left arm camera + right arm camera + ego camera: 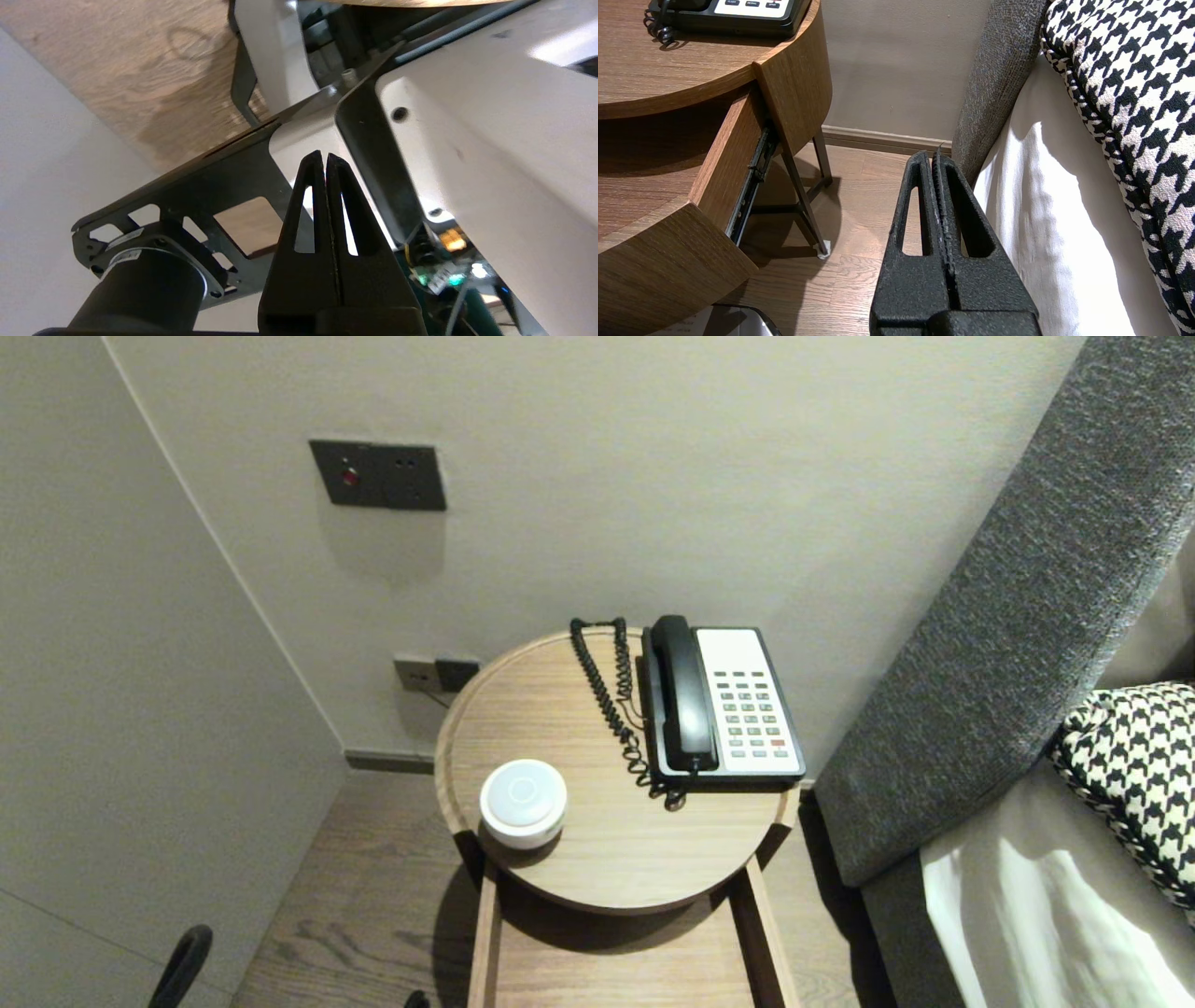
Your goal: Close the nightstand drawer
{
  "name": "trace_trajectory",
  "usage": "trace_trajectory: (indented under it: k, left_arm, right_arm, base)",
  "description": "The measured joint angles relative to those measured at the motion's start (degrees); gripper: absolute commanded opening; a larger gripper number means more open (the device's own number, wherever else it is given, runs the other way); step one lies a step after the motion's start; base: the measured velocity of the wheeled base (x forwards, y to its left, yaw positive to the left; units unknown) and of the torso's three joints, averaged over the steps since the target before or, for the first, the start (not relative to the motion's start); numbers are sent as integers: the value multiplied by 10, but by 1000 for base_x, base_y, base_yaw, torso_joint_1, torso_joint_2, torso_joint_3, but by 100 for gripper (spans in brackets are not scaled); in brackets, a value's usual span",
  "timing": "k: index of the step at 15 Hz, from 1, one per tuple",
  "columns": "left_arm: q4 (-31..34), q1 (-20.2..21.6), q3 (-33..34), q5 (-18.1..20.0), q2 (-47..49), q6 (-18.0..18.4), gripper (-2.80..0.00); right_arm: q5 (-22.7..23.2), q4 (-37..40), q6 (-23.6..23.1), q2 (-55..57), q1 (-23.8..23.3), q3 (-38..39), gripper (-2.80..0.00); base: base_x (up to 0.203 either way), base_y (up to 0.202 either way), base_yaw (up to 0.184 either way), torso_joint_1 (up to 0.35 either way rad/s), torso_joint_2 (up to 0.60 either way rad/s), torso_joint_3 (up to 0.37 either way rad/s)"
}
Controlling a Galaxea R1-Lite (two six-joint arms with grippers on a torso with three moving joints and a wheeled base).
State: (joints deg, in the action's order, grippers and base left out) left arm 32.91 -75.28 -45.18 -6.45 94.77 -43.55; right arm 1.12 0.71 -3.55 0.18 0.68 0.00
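Right wrist view, entry one: drawer, wooden, pulled out from under the round table. It lay near the right pincer on that pincer's inner side, toward the robot's left, and clear of it.

- Right pincer: closed on nothing, hanging over the floor between the drawer and the bed.
- Left pincer: closed on nothing, low beside the robot's own white casing, farther from the drawer.
- Handling, as judged: stiff and sturdy, not fragile, fairly heavy. A metal runner under the side wall would likely keep it to one line of travel. The veneer looked smooth and possibly slippery.
- Hold, as judged: the top edge of the curved front panel, since no handle showed.
- Direction: long axis ran from under the table out toward the robot, front panel facing the robot, side walls parallel to that line.
- Beyond the pincers, on the table: telephone and white round device.
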Motion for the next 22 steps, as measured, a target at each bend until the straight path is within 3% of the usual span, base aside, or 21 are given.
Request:
trace_trajectory:
  k: [6, 11, 15, 22]
  left_arm:
    - [-55, 2, 6, -6, 44, 1, -280]
    - [-106, 17, 6, -47, 77, 2, -280]
    - [-116, 57, -6, -47, 77, 12, -280]
    - [-111, 143, -53, -64, 60, 62, -280]
  right_arm:
    - [0, 0, 0, 0, 0, 0, -280]
    - [0, 0, 0, 0, 0, 0, -280]
    - [0, 0, 0, 0, 0, 0, -280]
    - [0, 0, 0, 0, 0, 0, -280]
  base:
    - [0, 0, 0, 0, 0, 0]
    - [0, 0, 0, 0, 0, 0]
    - [0, 0, 0, 0, 0, 0]
    - [0, 0, 0, 0, 0, 0]
